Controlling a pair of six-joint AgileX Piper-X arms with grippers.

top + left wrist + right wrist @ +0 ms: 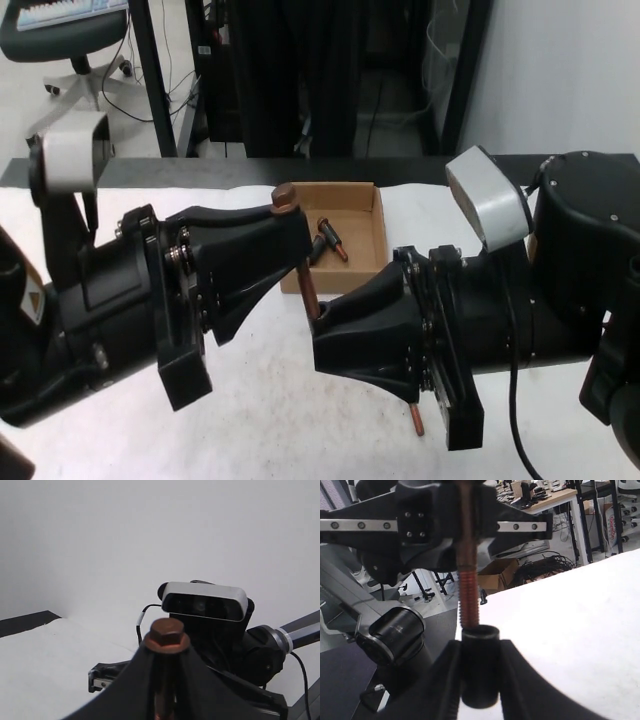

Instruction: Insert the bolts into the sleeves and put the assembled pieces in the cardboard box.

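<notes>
My left gripper (292, 228) is shut on a copper bolt (306, 270), which hangs upright with its hex head (169, 635) on top, between the fingers. My right gripper (326, 318) sits just below, shut on a black sleeve (480, 666). The bolt's threaded end (469, 600) meets the sleeve's top opening, and I cannot tell how far in it is. The cardboard box (377, 230) stands just behind both grippers and holds at least one assembled piece (326, 241).
A loose copper bolt (416, 421) lies on the white bench cover near the front, beside the right arm. The two arms' bodies take up the bench's left and right sides. A black strip runs along the bench's far edge (240, 170).
</notes>
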